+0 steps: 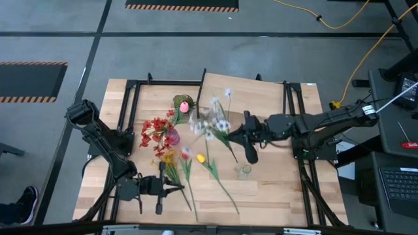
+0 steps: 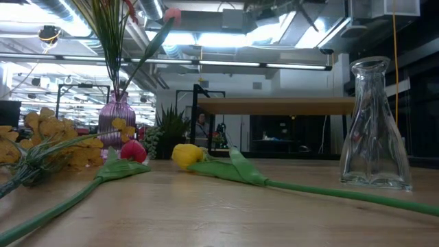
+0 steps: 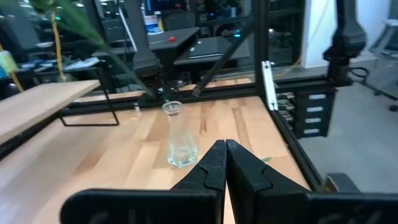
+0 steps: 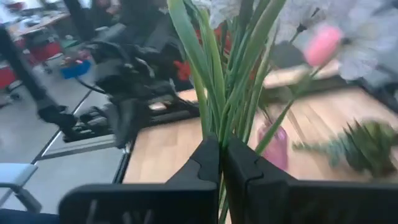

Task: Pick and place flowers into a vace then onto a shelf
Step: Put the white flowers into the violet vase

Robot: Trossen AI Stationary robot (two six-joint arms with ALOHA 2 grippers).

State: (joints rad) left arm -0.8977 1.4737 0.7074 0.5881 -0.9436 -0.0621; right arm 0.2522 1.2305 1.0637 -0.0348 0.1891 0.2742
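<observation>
Right tool (image 4: 221, 163): fingers clamped on the green stems of a white-blossom bunch (image 1: 210, 123), held above the middle of the tabletop (image 1: 274, 189), near the purple vase (image 1: 172, 138). In the right wrist view the stems rise straight out from between the fingers, with a pink tulip bud (image 4: 323, 45) just beside them.

Left tool (image 3: 225, 163): fingers together on nothing, waiting at the near left edge of the tabletop.

Progress, judged: partway. The purple vase already carries red clusters (image 1: 155, 130) and green stems. The clear glass vase (image 2: 374, 123) stands empty, well apart from the purple one. Lying loose on the tabletop: yellow tulip (image 2: 186, 155), red tulip (image 2: 134, 151), small yellow blooms (image 2: 48, 140).

The shelf (image 1: 261, 91) sits at the far side; neither of these two vases stands on it. Left to do: seat the held bunch, collect the loose flowers, then lift a vase to the shelf.
</observation>
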